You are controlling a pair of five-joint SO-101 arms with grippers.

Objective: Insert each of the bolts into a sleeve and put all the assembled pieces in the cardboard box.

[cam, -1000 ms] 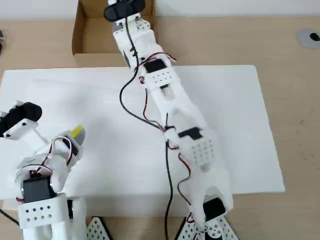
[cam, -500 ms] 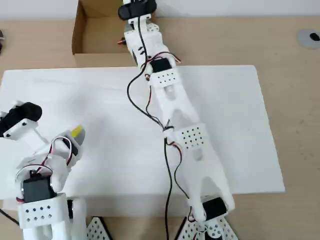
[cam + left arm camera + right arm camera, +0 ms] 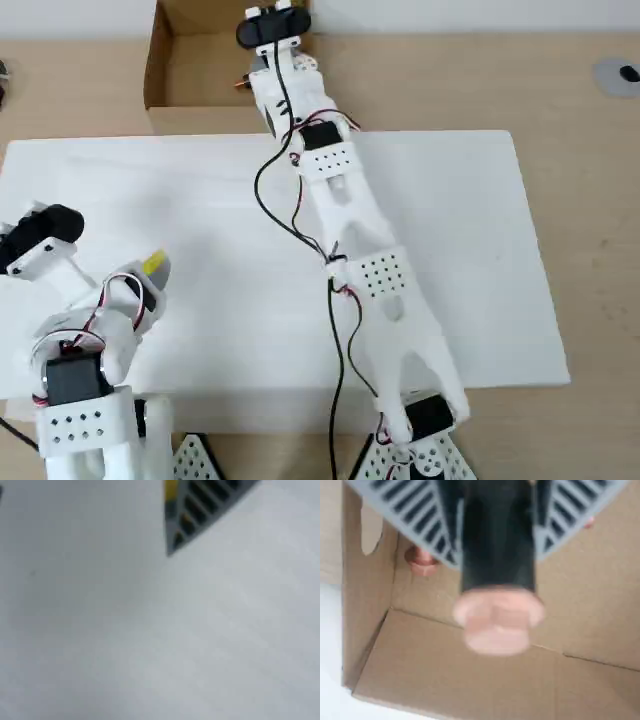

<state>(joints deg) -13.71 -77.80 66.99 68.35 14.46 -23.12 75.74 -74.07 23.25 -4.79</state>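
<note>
— How many assembled pieces can you count?

— One for certain. The right hand is clamped on one black sleeve, and one copper-coloured bolt sits in it, its hexagonal head sticking out of the sleeve's end.

— Where is that piece?

— Over the floor of the single cardboard box, with the box walls around it. The right arm stretches the length of the white sheet to get there.

— Any other bolts?

— Two more copper heads show, one on each side of the right hand, low in the box. I cannot tell whether they have sleeves, or whether they rest on anything.

— And the other arm?

— The left hand hangs low over the near left part of the white sheet, well apart from the box. Wide or narrow, I cannot tell.

— What carries it all?

— One wooden tabletop, with the sheet laid on it and the box at its far edge.
</note>
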